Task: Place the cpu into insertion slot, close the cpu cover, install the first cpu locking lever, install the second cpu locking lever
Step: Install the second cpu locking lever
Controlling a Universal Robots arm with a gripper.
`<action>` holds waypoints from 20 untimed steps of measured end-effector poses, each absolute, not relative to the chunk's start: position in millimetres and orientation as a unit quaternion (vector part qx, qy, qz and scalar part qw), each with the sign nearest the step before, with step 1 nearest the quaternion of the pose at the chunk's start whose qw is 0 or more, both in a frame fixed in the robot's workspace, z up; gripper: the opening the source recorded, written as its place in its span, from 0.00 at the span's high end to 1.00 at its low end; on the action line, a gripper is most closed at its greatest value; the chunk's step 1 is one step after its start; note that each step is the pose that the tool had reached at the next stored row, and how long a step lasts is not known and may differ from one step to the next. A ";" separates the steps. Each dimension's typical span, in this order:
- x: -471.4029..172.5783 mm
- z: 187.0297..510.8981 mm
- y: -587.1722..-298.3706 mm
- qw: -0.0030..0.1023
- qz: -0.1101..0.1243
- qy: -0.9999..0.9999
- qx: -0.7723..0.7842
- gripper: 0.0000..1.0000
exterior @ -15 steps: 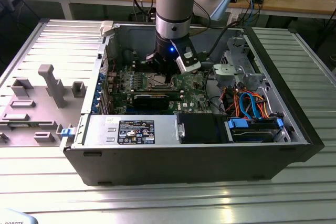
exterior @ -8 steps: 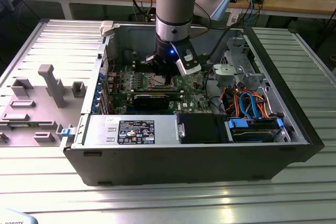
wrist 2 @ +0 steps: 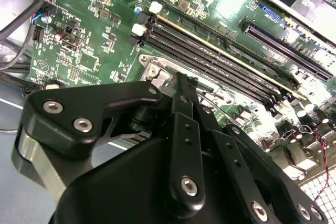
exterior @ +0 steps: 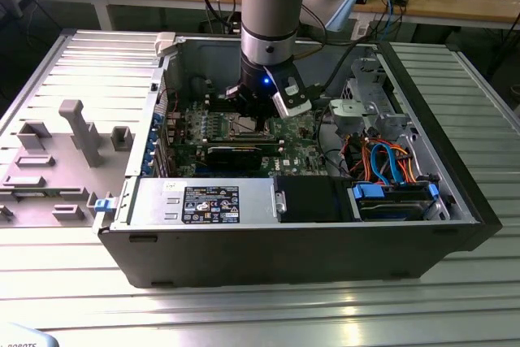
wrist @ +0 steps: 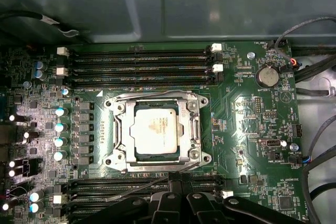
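the cpu (wrist: 155,130) is sitting in the insertion slot (wrist: 122,137) under the lowered cpu cover (wrist: 195,128), with the gripper (wrist: 173,182) hovering just beside it, fingers looking pinched together.

1. The exterior view looks down from high in front at the open computer case (exterior: 292,233).
2. Both wrist views sit close above its motherboard (wrist: 252,124), sharing the memory slots (wrist 2: 220,61).

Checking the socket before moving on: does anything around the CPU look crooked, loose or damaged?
Yes, a locking lever is loose, slanting out over the memory slots. In the first wrist view the cpu lies square in the insertion slot, framed evenly by the cpu cover. The hand hovers at the socket's edge, over the nearby memory slots.
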State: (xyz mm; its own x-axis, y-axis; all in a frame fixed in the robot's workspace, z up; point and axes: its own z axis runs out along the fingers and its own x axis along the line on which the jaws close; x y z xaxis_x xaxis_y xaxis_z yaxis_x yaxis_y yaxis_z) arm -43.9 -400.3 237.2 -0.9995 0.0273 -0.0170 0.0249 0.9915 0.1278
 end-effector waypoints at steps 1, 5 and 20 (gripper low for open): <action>-44.0 237.2 -400.3 0.009 0.064 0.998 0.013 0.89; -44.0 237.2 -400.4 0.009 0.064 0.998 0.013 0.89; -49.0 236.5 -418.9 0.001 0.097 0.995 0.014 0.89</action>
State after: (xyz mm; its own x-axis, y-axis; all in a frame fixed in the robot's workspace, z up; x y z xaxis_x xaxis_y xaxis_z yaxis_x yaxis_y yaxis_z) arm -49.0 -418.9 236.5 -0.9996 0.0274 -0.0001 0.0268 0.9808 0.1931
